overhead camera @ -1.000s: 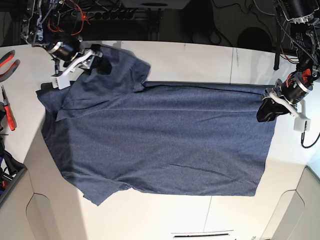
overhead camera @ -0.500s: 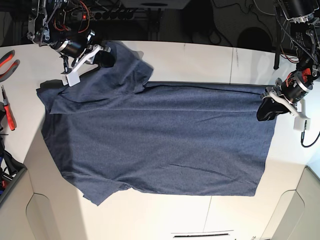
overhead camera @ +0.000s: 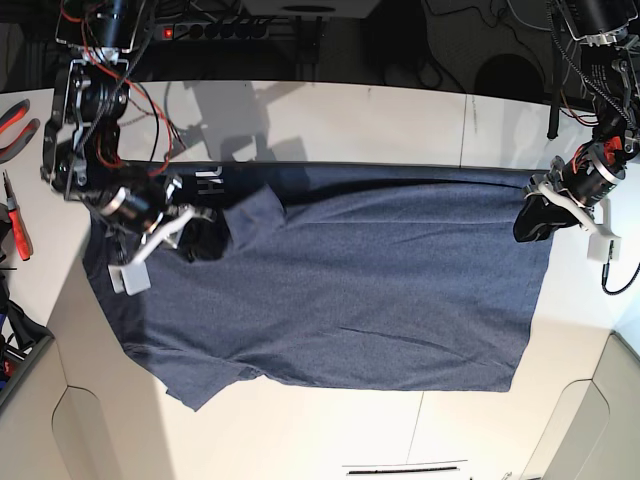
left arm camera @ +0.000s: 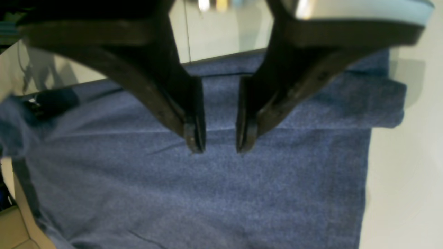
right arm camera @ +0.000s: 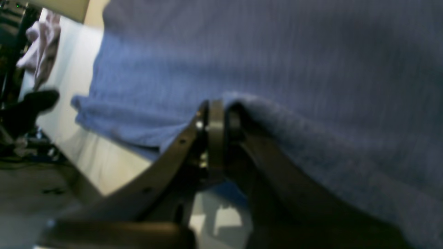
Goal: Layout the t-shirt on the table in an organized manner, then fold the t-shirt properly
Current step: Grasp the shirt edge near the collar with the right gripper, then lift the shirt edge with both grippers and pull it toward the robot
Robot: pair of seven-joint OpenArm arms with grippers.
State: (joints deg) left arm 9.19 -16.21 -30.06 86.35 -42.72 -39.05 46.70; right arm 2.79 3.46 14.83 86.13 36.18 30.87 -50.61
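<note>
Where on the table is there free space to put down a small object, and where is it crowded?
Bare table lies beyond the t-shirt at its far edge, and in front of it near the front edge. Crowded: both shirt ends, at the right gripper and left gripper.

A robotics lab or workshop. Two robot arms with exposed red and black wiring (overhead camera: 135, 75) are mounted at the far corners of a wide white surface (overhead camera: 400, 115). Behind the surface, on a dark floor, lies a power strip (overhead camera: 225, 30) among loose black cables (overhead camera: 450, 45). Red-handled pliers (overhead camera: 15, 125) and other hand tools (overhead camera: 15, 225) lie at one edge of the surface. White 3D-printed-looking brackets sit on the arms' wrists.
</note>
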